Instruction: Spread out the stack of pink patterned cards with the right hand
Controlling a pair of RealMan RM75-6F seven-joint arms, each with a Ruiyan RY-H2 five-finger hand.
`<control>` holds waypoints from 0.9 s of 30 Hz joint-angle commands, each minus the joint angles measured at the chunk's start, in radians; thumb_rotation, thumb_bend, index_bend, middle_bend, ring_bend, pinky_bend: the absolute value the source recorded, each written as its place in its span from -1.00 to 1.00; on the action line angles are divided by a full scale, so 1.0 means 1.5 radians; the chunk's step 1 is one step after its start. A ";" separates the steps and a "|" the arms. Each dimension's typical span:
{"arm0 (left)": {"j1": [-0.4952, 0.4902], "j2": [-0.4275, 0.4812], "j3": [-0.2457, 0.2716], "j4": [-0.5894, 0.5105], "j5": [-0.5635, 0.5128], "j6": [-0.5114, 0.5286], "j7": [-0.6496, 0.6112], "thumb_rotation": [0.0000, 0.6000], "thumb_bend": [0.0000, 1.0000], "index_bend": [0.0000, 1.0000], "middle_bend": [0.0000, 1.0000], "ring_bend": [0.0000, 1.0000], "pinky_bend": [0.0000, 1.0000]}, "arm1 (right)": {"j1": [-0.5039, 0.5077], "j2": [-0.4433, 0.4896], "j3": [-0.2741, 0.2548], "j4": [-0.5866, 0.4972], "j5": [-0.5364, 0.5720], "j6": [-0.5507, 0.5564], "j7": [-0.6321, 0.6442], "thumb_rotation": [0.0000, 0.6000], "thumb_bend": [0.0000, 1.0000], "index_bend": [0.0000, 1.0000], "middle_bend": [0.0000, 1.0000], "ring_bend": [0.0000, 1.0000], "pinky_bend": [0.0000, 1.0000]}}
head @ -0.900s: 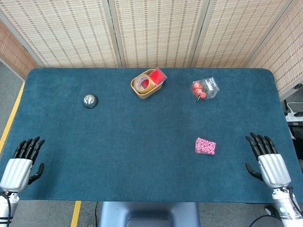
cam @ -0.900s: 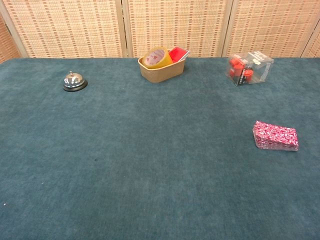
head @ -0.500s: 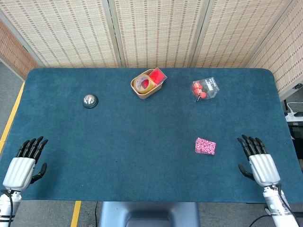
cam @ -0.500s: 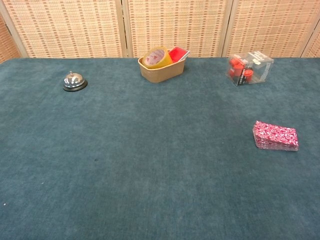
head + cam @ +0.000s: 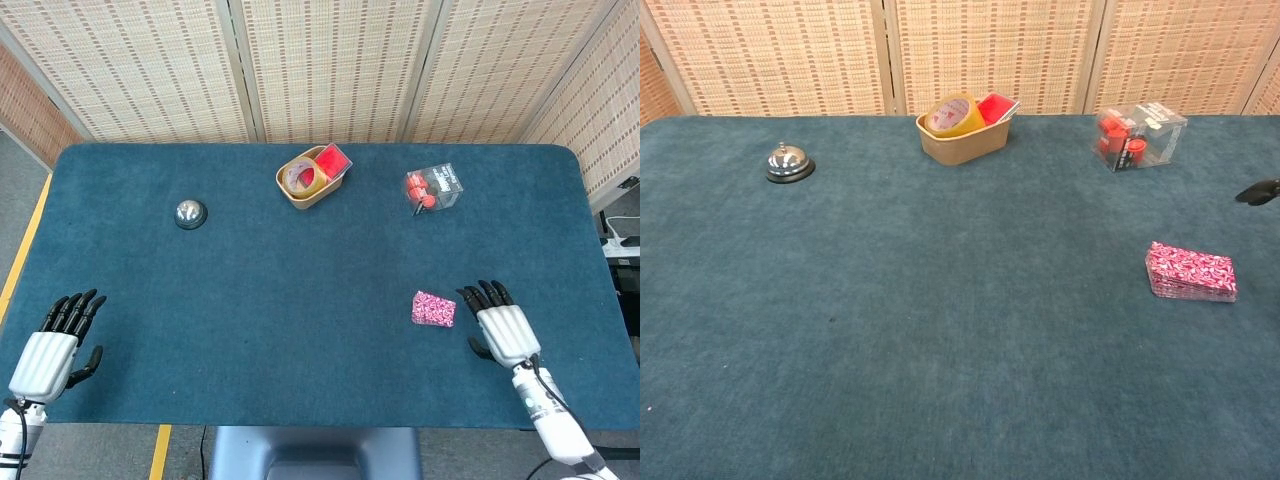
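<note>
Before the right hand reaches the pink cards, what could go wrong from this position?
1. The right hand is beside the pink patterned cards, not above them; a sideways approach might push the whole squared stack across the blue cloth instead of fanning it.
2. Pressing too hard might drag all the cards together on the cloth.
3. In the chest view only a dark fingertip shows at the edge, so contact may be hard to judge there.

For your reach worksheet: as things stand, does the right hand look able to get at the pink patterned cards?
Probably yes. The right hand is open just beside the pink patterned cards, its fingers apart and not touching them; only bare table lies between.
</note>
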 commanded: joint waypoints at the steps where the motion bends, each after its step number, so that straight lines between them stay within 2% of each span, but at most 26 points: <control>1: 0.001 0.000 0.001 0.003 0.001 0.002 -0.004 1.00 -0.06 -1.00 -1.00 -1.00 -0.85 | 0.036 -0.034 0.022 0.005 0.075 -0.037 -0.052 1.00 -0.47 -0.77 -0.76 -1.00 -1.00; 5: 0.000 0.002 0.002 0.005 0.001 0.001 -0.012 1.00 -0.06 -1.00 -1.00 -1.00 -0.85 | 0.063 -0.064 0.031 0.022 0.153 -0.067 -0.079 1.00 -0.47 -0.79 -0.76 -1.00 -1.00; 10: 0.000 0.004 0.005 0.003 0.004 0.000 -0.012 1.00 -0.06 -1.00 -1.00 -1.00 -0.85 | 0.091 -0.086 0.032 0.033 0.213 -0.080 -0.110 1.00 -0.47 -0.80 -0.76 -1.00 -1.00; 18: 0.000 0.006 0.006 0.003 0.004 0.002 -0.015 1.00 -0.06 -1.00 -1.00 -1.00 -0.85 | 0.120 -0.095 0.028 0.031 0.264 -0.075 -0.139 1.00 -0.47 -0.81 -0.75 -1.00 -1.00; 27: -0.001 0.006 0.007 0.002 0.003 -0.002 -0.012 1.00 -0.05 -1.00 -1.00 -1.00 -0.85 | 0.152 -0.114 0.021 0.047 0.312 -0.068 -0.168 1.00 -0.47 -0.71 -0.70 -1.00 -1.00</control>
